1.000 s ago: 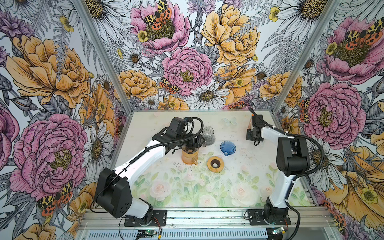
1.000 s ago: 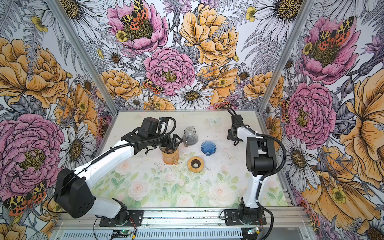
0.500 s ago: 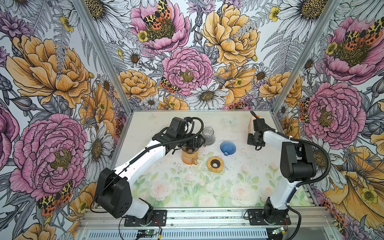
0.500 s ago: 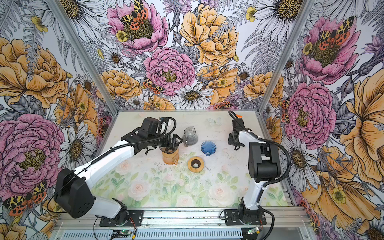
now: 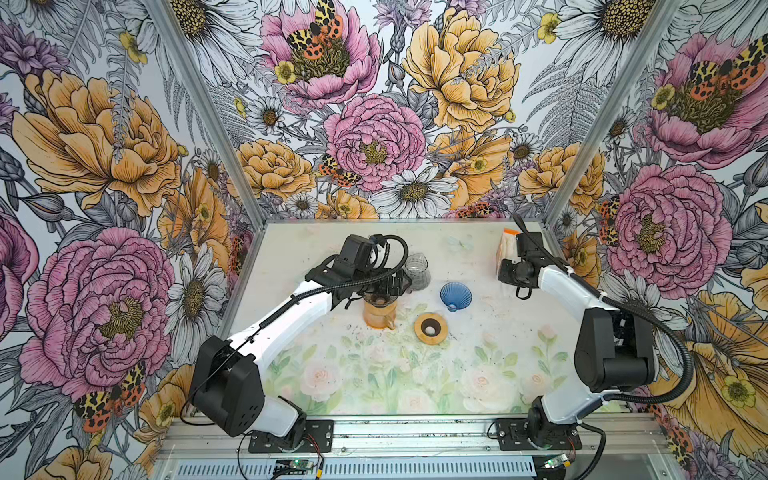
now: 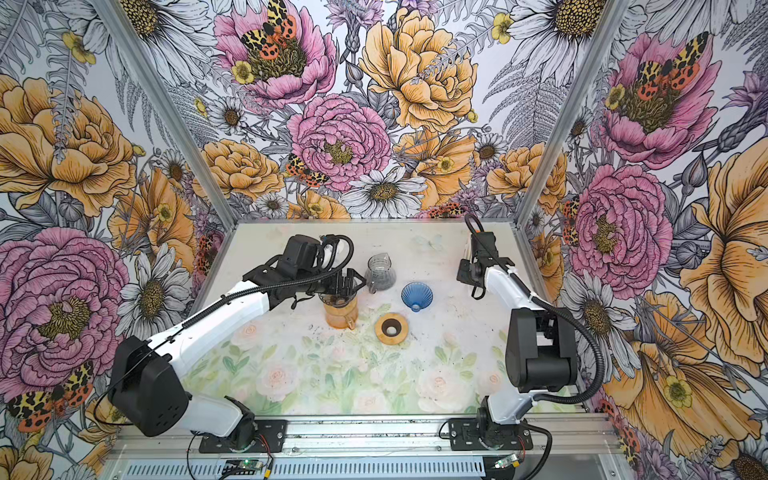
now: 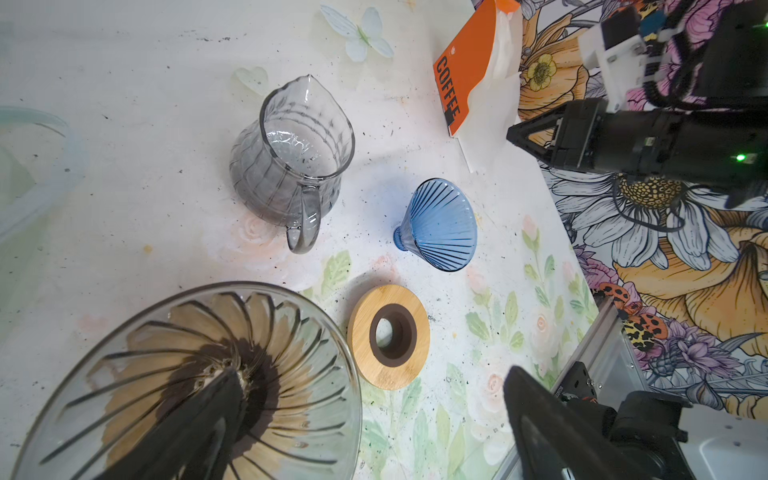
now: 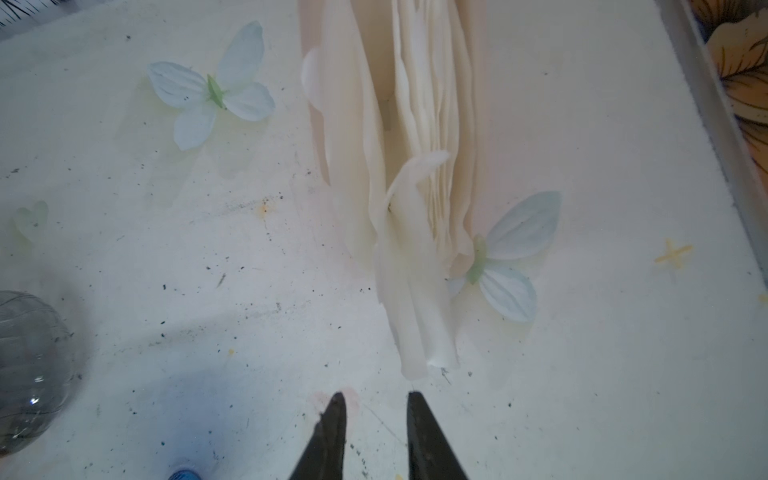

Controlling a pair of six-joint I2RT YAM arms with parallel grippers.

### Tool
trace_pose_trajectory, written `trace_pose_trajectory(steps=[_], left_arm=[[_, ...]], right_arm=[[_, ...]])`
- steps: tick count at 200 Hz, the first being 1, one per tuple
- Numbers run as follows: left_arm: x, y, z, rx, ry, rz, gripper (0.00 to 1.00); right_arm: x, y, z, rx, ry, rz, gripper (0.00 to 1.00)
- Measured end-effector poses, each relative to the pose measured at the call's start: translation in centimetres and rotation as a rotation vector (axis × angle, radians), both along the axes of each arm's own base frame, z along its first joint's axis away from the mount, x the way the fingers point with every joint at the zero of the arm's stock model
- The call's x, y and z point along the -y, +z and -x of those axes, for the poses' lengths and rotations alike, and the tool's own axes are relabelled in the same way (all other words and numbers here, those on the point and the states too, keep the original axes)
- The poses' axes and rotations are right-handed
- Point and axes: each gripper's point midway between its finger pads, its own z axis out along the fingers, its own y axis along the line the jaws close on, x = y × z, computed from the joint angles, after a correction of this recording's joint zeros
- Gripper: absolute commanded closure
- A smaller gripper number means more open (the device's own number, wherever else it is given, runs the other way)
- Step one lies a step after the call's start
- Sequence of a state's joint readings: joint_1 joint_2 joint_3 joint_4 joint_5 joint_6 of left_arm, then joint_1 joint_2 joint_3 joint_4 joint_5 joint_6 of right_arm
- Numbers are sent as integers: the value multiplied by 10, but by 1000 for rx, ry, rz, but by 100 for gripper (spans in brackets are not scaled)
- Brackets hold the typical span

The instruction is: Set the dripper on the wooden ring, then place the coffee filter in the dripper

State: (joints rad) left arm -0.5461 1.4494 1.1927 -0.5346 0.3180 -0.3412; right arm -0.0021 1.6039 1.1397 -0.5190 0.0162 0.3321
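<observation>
Pick-up step: my right fingers point(image 8: 332, 432), narrowly parted and empty, sit just short of the coffee filter point(image 8: 409, 299) sticking from its pack point(image 7: 461, 83), left fingers point(image 7: 536, 415) wide open at the dripper point(image 7: 299, 340); next, I pinch one sheet.

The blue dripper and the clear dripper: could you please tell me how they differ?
The blue dripper stands upright on the table; the clear dripper sits upright on the amber carafe. The blue one is empty; the clear one shows brown inside. Both are ribbed cones.
</observation>
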Motion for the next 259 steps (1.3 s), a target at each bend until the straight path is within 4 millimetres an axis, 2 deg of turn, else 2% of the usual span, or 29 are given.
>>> trace_pose_trajectory(steps=[24, 55, 74, 117, 145, 196, 259], left_arm=[[0, 0, 0, 0, -1, 0, 1], [1, 0, 1, 0, -3, 0, 1], [2, 0, 2, 0, -6, 0, 1], [3, 0, 2, 0, -8, 0, 1], [3, 0, 2, 0, -8, 0, 1], [3, 0, 2, -1, -8, 0, 1], [3, -5, 1, -11, -8, -7, 1]], right_arm=[[7, 15, 9, 40, -14, -11, 73], [25, 13, 17, 35, -51, -12, 74], [33, 3, 17, 8, -58, -10, 74], [31, -37, 9, -94, -27, -20, 76], [32, -46, -2, -115, -16, -18, 81], [33, -43, -20, -76, -3, -6, 100], [34, -32, -22, -47, -5, 1, 100]])
